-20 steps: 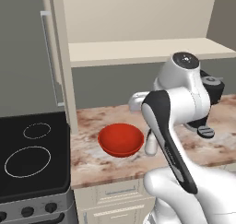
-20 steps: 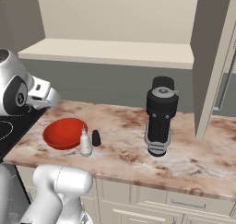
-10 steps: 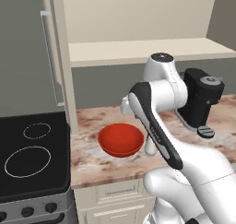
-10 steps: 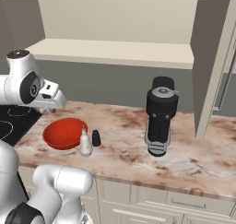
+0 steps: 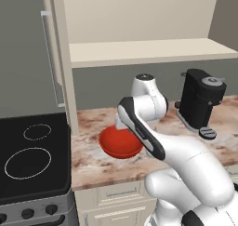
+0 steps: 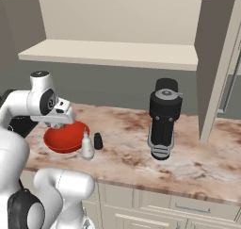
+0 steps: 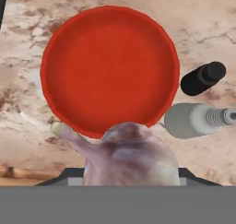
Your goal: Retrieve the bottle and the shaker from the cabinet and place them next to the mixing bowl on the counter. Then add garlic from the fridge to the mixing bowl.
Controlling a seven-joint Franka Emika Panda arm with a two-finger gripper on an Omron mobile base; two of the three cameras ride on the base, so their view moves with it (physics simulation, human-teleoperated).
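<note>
The glossy red mixing bowl (image 7: 108, 66) sits on the marbled counter (image 6: 127, 148), and it appears in both base views (image 5: 118, 143) (image 6: 63, 138). My gripper (image 6: 60, 124) hovers just above the bowl's near rim, shut on the garlic (image 7: 131, 156), a lumpy whitish-pink bulb that hides the fingertips. The whitish bottle (image 7: 189, 120) (image 6: 87, 145) stands upright right beside the bowl. The small black shaker (image 7: 203, 79) (image 6: 98, 141) stands next to the bottle. In the left base view my own arm covers the bottle and the shaker.
A black coffee machine (image 5: 200, 102) (image 6: 164, 117) stands on the counter to the right of the bowl. The black stovetop (image 5: 28, 160) borders the counter on the left. The cabinet's cream shelf board (image 5: 139, 50) runs above, with a tall side panel (image 6: 216, 68) at the right.
My arm has reached forward over the counter and down, bringing the hand over the red bowl. The bowl, bottle and shaker have stayed put.
</note>
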